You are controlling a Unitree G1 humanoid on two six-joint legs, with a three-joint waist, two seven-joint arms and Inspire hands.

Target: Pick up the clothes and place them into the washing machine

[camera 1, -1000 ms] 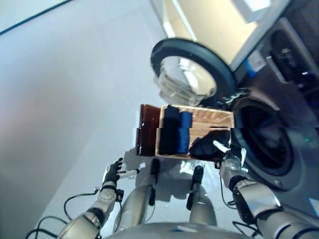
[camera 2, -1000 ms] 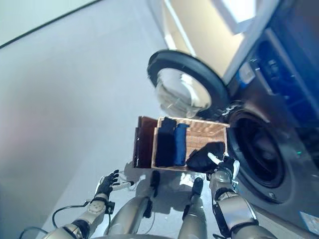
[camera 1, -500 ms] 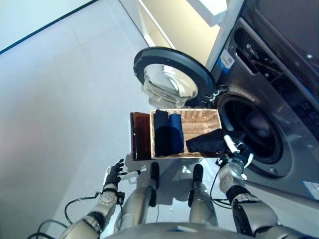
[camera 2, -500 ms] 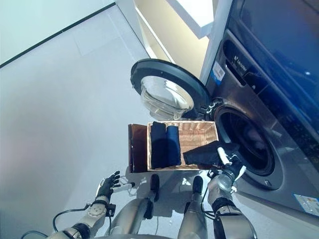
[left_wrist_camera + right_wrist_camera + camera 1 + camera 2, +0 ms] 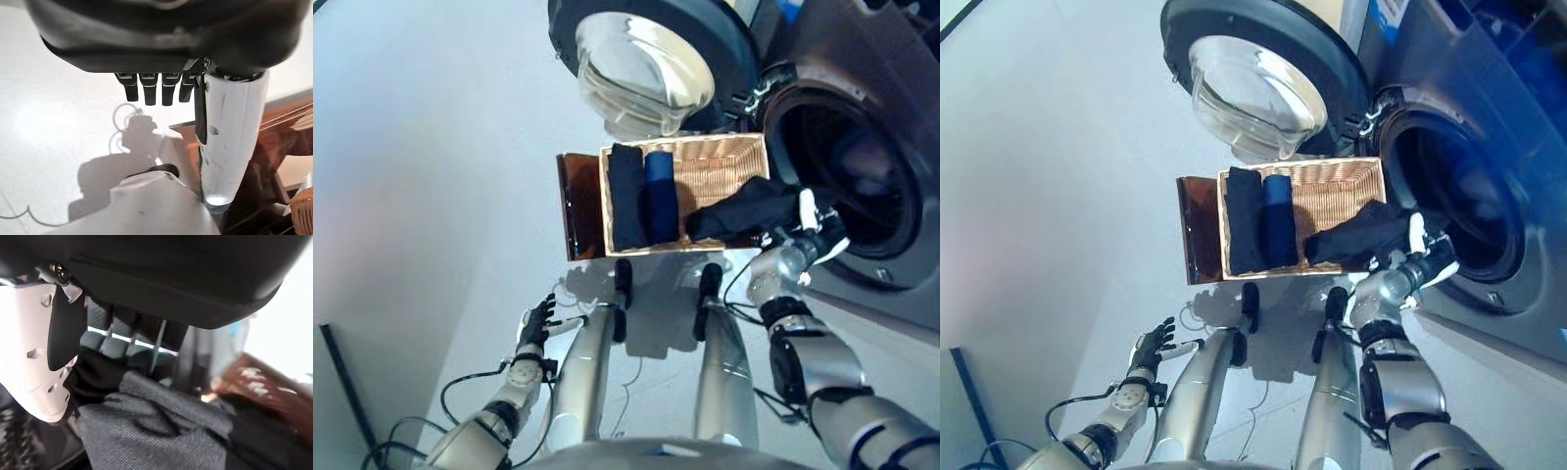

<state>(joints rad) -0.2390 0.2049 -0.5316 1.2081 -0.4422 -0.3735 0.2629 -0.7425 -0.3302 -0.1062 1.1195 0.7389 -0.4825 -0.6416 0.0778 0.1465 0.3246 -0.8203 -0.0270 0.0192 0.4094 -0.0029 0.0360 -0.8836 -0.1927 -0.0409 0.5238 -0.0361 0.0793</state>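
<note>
A wicker basket [image 5: 729, 147] rests on a low dark brown box [image 5: 576, 201] in front of the washing machine's open drum [image 5: 847, 176]. A folded black garment [image 5: 626, 194] and a folded blue one [image 5: 659, 196] lie side by side in its left half. My right hand [image 5: 808, 230] is shut on a black garment [image 5: 742, 211], which it holds over the basket's right end, right beside the drum's opening. The right wrist view shows this dark cloth [image 5: 156, 431] pinched under the white-covered thumb [image 5: 29, 357]. My left hand [image 5: 536, 328] hangs low, open and empty, its fingers [image 5: 151, 90] straight.
The machine's round glass door [image 5: 641, 64] stands open behind the basket, to the left of the drum. Pale floor [image 5: 431, 196] spreads to the left of the box.
The camera has shifted. My right hand has drawn the black garment from the basket's near right corner to the edge of the drum's opening. The left hand stays idle.
</note>
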